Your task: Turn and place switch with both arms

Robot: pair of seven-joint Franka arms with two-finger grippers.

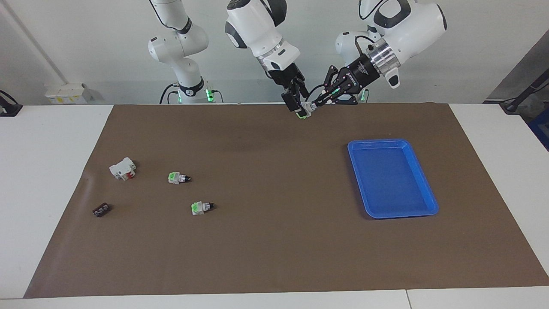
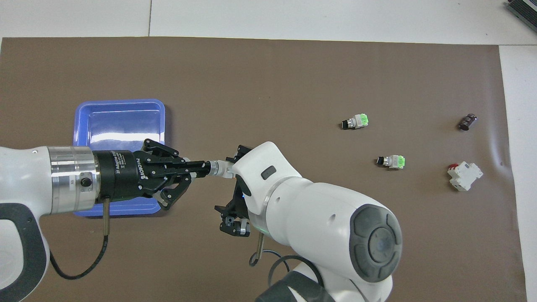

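My left tool (image 1: pixel 316 104) holds the switch (image 1: pixel 305 110) above the worktop (image 1: pixel 274 240); the tray (image 1: pixel 430 205) lies toward my left arm's end.

Mat (image 1: pixel 274 240): matt brown, paper-like, creased near the white block (image 1: pixel 123 168). Tray (image 1: pixel 422 197): glossy blue plastic with glare. Arms (image 2: pixel 335 235): smooth glossy white shells, brushed metal wrist rings. Switch (image 2: pixel 221 168) at the left gripper (image 2: pixel 207 167): plastic body, shiny silver collar.
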